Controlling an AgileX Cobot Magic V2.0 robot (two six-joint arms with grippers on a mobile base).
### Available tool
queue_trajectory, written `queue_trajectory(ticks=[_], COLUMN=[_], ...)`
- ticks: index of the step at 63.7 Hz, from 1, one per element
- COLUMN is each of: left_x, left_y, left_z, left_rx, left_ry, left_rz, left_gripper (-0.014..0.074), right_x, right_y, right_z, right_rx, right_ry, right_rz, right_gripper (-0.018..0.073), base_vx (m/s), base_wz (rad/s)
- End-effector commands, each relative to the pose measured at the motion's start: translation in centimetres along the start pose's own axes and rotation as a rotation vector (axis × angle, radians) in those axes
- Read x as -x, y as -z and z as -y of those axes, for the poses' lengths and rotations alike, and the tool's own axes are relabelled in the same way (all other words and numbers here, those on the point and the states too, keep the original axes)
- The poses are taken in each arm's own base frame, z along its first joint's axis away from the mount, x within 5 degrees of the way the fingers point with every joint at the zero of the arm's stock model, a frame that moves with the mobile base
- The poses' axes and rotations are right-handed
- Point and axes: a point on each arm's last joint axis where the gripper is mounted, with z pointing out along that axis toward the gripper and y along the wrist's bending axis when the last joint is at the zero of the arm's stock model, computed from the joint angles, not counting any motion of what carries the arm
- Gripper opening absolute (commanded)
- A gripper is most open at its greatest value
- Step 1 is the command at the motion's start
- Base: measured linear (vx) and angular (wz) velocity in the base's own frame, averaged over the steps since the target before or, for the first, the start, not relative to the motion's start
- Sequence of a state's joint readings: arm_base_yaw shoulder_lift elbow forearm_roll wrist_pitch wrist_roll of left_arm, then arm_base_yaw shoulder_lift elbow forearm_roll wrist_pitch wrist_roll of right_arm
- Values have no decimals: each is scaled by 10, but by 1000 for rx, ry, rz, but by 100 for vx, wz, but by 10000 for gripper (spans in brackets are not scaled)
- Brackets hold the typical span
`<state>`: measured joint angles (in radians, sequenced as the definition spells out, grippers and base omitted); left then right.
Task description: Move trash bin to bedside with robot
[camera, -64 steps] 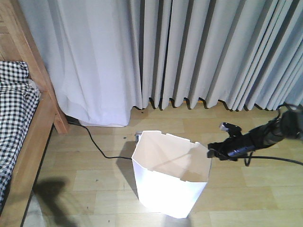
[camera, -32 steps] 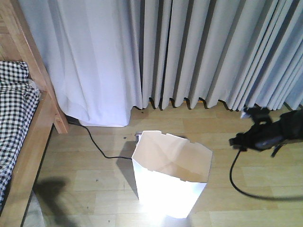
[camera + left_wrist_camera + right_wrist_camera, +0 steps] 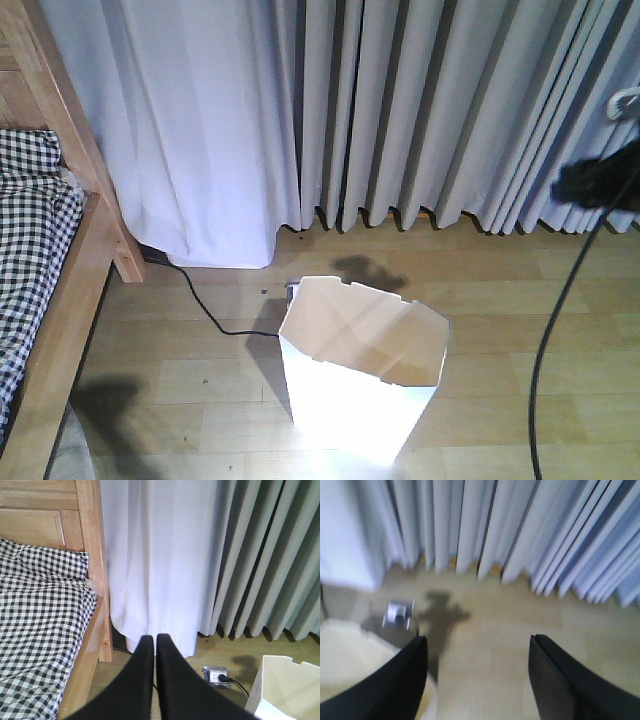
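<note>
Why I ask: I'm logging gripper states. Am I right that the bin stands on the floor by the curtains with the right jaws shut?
Not quite. The right gripper has its jaws wide open, as the right wrist view shows. The bin does stand on the floor by the curtains.

Grey curtains (image 3: 420,110), pale wooden floor (image 3: 520,390)

slim black arm (image 3: 598,184) (trailing cable (image 3: 552,330))

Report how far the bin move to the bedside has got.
Done: nothing shows as finished; the trash bin stands upright on the wooden floor, apart from the bed, with bare floor and a black cable between. In hand: nothing; the right gripper is open and empty high up away from the bin, the left gripper shut on nothing. Left: grasp the bin and bring it beside the bed.
</note>
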<state>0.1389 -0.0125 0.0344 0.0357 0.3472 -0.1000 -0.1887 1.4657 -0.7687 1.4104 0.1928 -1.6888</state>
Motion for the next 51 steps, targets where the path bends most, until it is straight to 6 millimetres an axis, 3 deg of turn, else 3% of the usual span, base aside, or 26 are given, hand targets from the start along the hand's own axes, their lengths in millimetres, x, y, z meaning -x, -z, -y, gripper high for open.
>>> queue_trajectory(ticks=[1,8,14,28,39,51], left_x=[5,5,5,5,5,5], left_y=[1,1,1,1,1,1], left_z=[1,1,1,1,1,1], left_rx=[-11,-11,-11,-11,-11,-11], left_ry=[6,6,6,6,6,6], left_rz=[76,76,76,76,76,76], left_gripper=[-6,-6,-6,-6,-6,-6], right_x=[30,46,43,9,-23,-55], right_y=[40,82,111,153,183,197], right_z=[2,-5,-13,-32,-45,-50], right_rx=[-36,-28,-41,-175,-177,-139], right_ry=[-23,-45,-22,-43,-59,-247], right_rz=[154,287,356,449,549,617], right_gripper=[437,437,437,437,437,437], base_vx=[0,0,0,0,0,0], base_wz=[0,0,0,0,0,0])
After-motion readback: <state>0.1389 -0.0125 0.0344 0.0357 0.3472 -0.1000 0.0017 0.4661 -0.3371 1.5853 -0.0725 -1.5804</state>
